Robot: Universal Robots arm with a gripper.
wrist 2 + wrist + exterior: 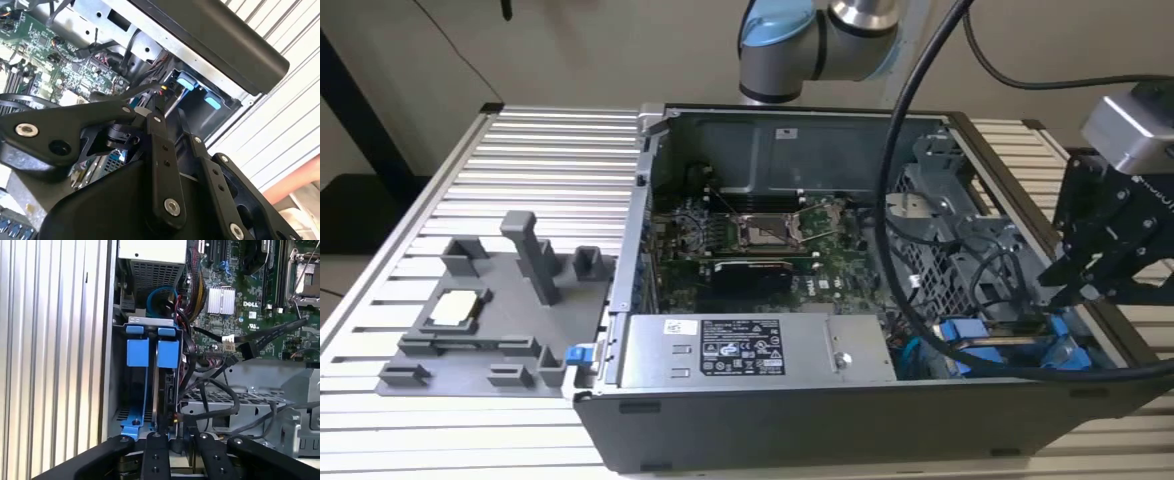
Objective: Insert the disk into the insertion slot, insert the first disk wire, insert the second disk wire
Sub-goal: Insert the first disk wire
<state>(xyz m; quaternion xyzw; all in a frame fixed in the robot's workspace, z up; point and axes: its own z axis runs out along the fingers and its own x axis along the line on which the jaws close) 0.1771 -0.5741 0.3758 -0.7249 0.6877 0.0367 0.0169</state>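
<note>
The disk (166, 390) stands edge-on in the insertion slot (119, 412), in the case's corner beside the ribbed table, with its blue carrier bracket (167, 352) next to a second blue bracket (137, 352). In the exterior view the blue brackets (983, 343) sit at the case's front right corner. My black gripper (176, 436) hangs just over the disk's near end, its fingers close together on a black disk wire connector (178, 424) with red and yellow leads. The same connector (162, 90) shows at the fingertips in the second wrist view. My gripper (1078, 292) hangs over the case's right side.
A long grey metal box with a sticker (747, 350) lies along the case front. The green motherboard (747, 240) fills the middle, crossed by loose black cables (220, 390). A grey fixture tray (480, 320) sits on the ribbed table at the exterior view's left.
</note>
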